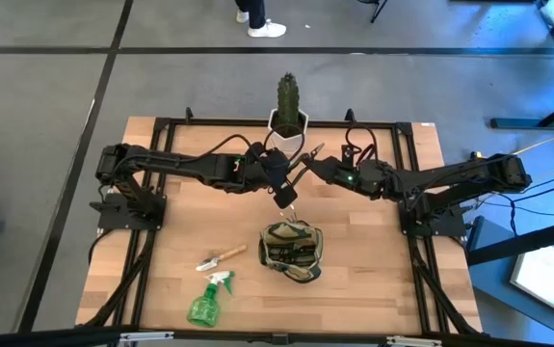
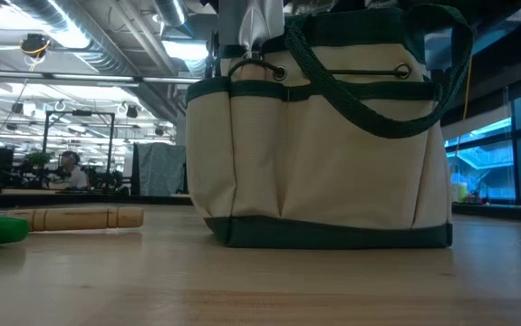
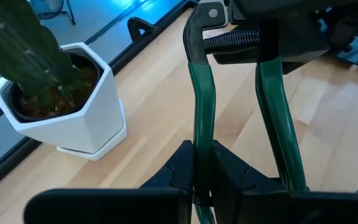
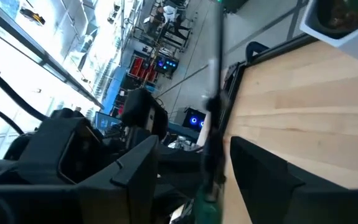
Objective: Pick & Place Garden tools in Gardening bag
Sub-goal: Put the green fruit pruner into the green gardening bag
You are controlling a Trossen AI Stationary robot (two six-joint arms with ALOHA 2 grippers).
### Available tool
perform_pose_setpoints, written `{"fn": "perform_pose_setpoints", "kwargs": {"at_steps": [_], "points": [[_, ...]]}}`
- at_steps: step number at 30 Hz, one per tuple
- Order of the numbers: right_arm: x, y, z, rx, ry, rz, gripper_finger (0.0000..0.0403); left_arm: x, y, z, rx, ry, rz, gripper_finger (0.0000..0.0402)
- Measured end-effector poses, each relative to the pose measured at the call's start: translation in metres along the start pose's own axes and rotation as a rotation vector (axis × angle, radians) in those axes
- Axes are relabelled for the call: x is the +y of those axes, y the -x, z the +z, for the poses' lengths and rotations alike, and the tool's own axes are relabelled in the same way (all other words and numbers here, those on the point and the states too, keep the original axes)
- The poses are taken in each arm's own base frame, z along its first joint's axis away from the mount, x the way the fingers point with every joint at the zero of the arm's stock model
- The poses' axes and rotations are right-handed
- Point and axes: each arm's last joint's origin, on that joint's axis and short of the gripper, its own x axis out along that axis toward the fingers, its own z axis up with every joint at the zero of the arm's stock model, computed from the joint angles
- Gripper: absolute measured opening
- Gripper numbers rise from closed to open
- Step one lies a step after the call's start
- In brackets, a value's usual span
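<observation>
Here the pruning shears [image 3: 203, 106] are being held at the centre of the high view, above the gardening bag [image 1: 291, 251]. One green-coated handle is being clamped by the left gripper [image 3: 202, 171], whose fingers are together on it. The right gripper [image 1: 313, 164] is being kept just beside the tool with its fingers apart. The shears are judged stiff, fairly heavy and slick on the coated grips, so the handles are best taken near the pivot. A trowel [image 1: 221, 257] and spray bottle [image 1: 206, 301] are lying at lower left.

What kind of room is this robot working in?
Probably a big robot lab or workshop. Pipes and ducts run bare along the ceiling, more desks with equipment stand behind the wooden table, and a person sits far back.
</observation>
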Motion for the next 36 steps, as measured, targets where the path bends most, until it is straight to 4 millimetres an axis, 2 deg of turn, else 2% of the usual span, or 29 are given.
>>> {"fn": "perform_pose_setpoints", "kwargs": {"at_steps": [6,17,21,26,31,36], "points": [[0.004,-0.001,0.001,0.029,0.024,-0.009,0.016,0.0,0.0,0.0,-0.001,-0.003,0.003,0.002],[0.003,-0.001,-0.001,0.08,0.03,-0.006,0.0033,0.0,0.0,0.0,0.0,-0.018,0.008,0.002],[0.001,-0.001,-0.003,0.125,0.038,-0.015,0.003,0.0,0.0,-0.001,0.017,-0.024,-0.007,0.0027],[0.001,0.0,-0.007,0.229,0.072,0.007,0.003,0.002,0.008,-0.001,0.056,-0.055,-0.085,0.0076],[0.002,0.0,-0.009,0.332,0.121,0.055,0.003,0.01,0.031,0.004,0.06,-0.021,-0.129,0.01],[0.004,0.002,-0.013,0.488,0.216,0.16,0.003,0.012,0.058,0.021,-0.054,0.05,-0.279,0.0098]]}}
